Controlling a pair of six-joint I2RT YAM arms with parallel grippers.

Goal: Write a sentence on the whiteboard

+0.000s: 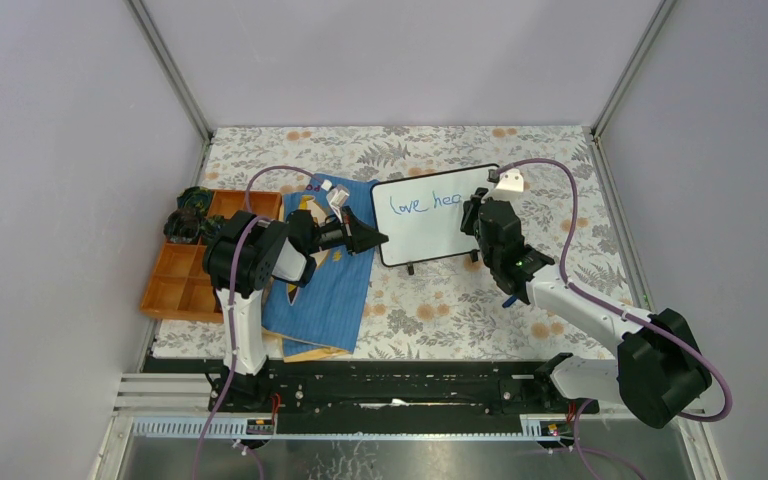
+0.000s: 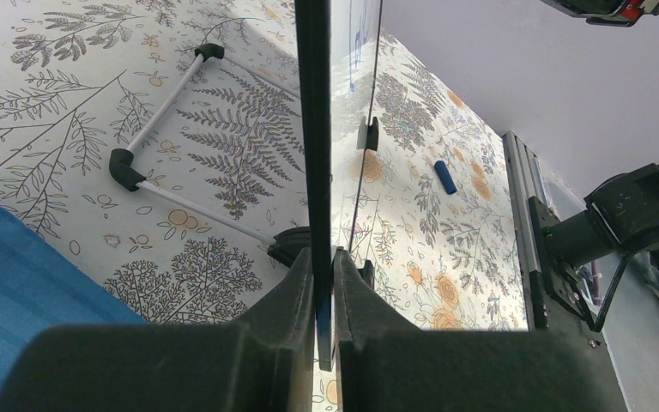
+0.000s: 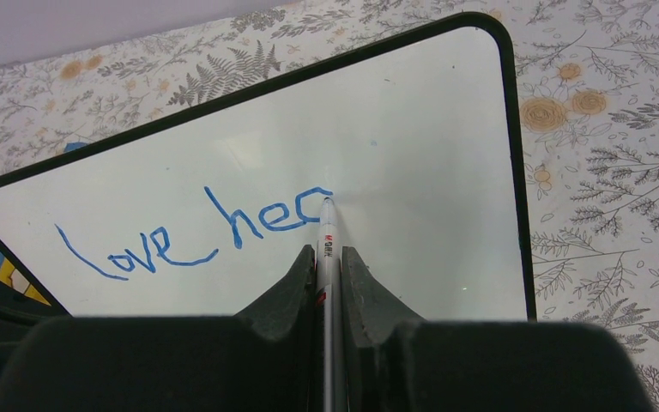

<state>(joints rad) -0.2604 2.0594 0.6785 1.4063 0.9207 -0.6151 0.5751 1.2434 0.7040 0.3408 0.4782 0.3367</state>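
Thin blue handwritten sentence [image 3: 197, 236] reads "love he" plus one part-formed letter, on the upper half of the small white black-framed whiteboard [image 3: 412, 154] – board propped on its feet mid-table. Slim white pen [image 3: 327, 219] tip touches the last stroke; right gripper [image 3: 328, 254] clamped tight on the pen. Left gripper [image 2: 323, 257] nearly closed, pinching the board's left frame edge. Blue cloth-like book [image 1: 325, 285] just left – orange compartment tray [image 1: 175, 280] further left, all on floral tablecloth [image 1: 440, 300]

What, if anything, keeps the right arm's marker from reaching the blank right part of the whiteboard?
Probably yes, nothing seems to: the right gripper holds the marker, tip at the whiteboard, and the area right of the writing is bare. The left gripper clamps the opposite edge.
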